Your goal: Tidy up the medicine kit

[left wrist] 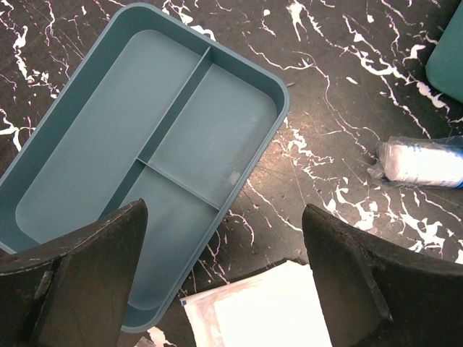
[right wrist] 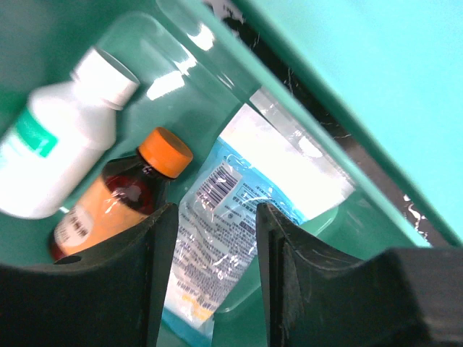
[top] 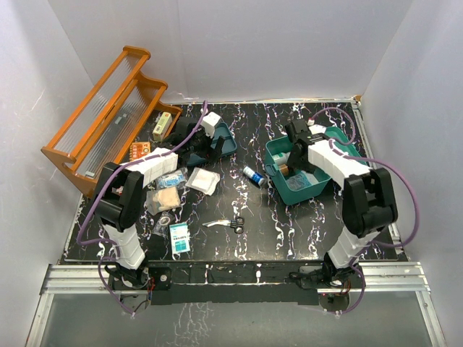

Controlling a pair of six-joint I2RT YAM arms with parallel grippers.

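Kit location: the teal-green rectangular plastic medicine kit [top: 273, 155] sits lid-open on the right of the black marbled table [top: 289, 231], with the right arm reaching into it.
Right gripper [right wrist: 215, 217]: fingers part-way apart inside the kit, clamping nothing that I can see.
Left gripper [left wrist: 224, 217]: spread wide and empty, over the edge of a blue-grey divided plastic tray [left wrist: 87, 159] and a white flat packet [left wrist: 260, 307].
Step, as judged: settling the blue-and-white foil sachet [right wrist: 217, 195] beside the amber bottle with the orange cap [right wrist: 116, 195] and the white bottle with the white cap [right wrist: 58, 144].
Doing it well: spread the fingers clear of the sachet, then rise straight up. This avoids nudging the amber bottle, which lies just beside the left-hand finger, or catching the lid.
Readable writing: a barcode and fine print on the sachet, too small to read.
Bottle labels: a green band on the white bottle. The amber bottle's label is blurred.
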